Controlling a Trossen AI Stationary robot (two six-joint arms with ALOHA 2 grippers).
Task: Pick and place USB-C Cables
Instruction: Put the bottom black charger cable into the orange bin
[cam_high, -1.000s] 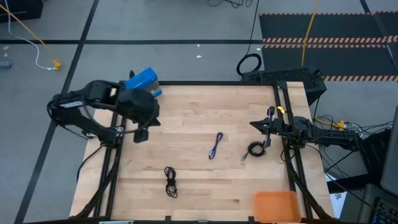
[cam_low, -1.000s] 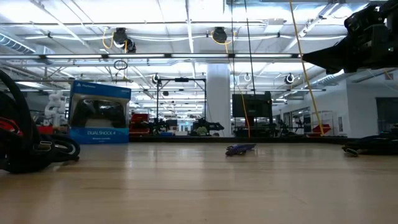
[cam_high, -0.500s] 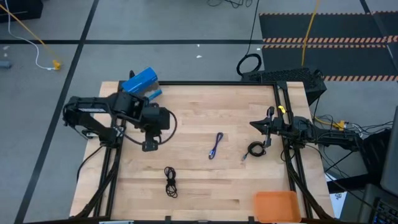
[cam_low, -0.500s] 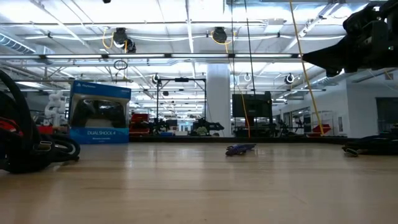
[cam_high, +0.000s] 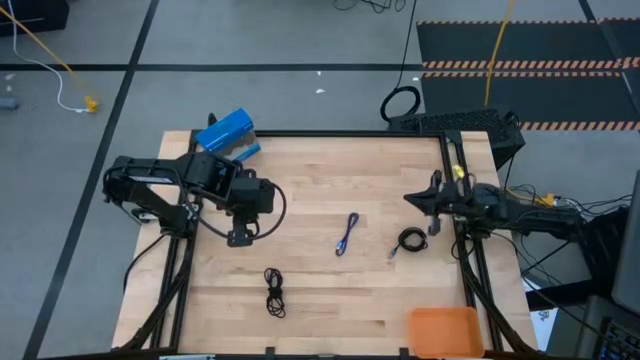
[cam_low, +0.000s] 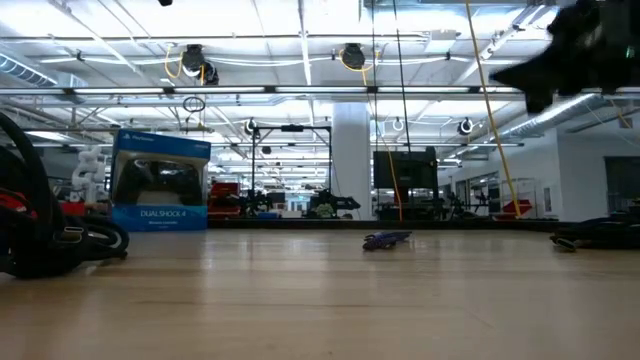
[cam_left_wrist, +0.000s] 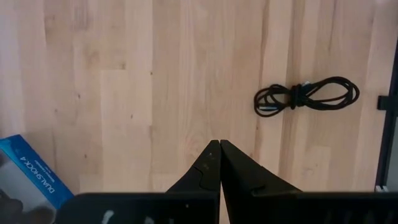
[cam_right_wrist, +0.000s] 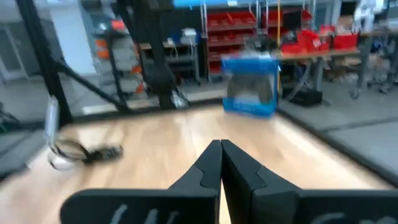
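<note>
Overhead, I see my left gripper (cam_high: 237, 237) hanging over the left half of the wooden table (cam_high: 320, 300), just inward of the blue box (cam_high: 226, 131) at the far left corner. My right gripper (cam_high: 432, 220) sits at the right edge, close beside one black coiled USB-C cable (cam_high: 410, 240). The purple-blue cable (cam_high: 346, 234) lies near the table's middle, and the second black cable (cam_high: 275, 292) lies toward the near edge, left of centre. An orange tray (cam_high: 445, 330) sits at the near right corner.

At table height, I make out the purple-blue cable (cam_low: 386, 239) lying flat mid-table, the blue box (cam_low: 160, 181) standing upright behind on the left, and a dark arm (cam_low: 580, 45) blurred at upper right.

Through my left wrist camera, the fingers (cam_left_wrist: 208, 168) are pressed together with nothing between them; a black bundled cable (cam_left_wrist: 306, 98) lies on the wood ahead, well apart from them.

Through my right wrist camera, the fingertips (cam_right_wrist: 211, 163) meet as well, empty, pointing across the table toward the blue box (cam_right_wrist: 250, 86).
</note>
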